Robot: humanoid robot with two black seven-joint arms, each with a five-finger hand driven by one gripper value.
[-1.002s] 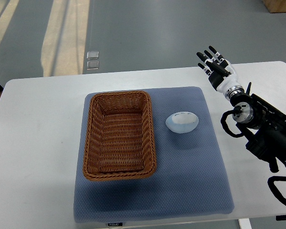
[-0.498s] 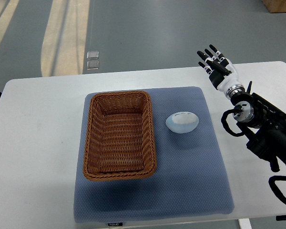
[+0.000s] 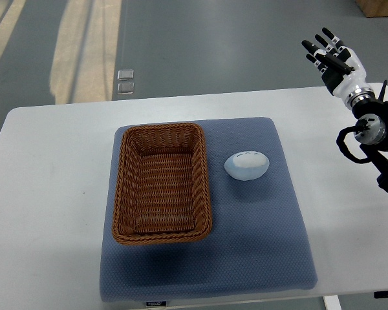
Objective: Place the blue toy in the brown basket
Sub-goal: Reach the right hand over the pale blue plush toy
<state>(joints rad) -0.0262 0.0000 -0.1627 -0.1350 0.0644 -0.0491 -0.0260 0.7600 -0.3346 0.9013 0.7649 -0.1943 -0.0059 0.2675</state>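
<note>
A white table (image 3: 52,168) carries a blue-grey mat (image 3: 258,245), and on it a brown wicker basket (image 3: 161,184) sits empty. Just right of the basket lies the pale blue toy (image 3: 247,165), apart from its rim. The right hand (image 3: 333,58) hovers far off past the table's back corner, fingers spread, holding nothing. The toy looks rounded, so a clumsy reach could roll it away

**Readable text: only 1 small tag, not legible**

A small white label (image 3: 156,302) sits on the front edge of the blue-grey mat (image 3: 258,245), at the bottom of the frame, left of centre. Its print is too small to read.
</note>
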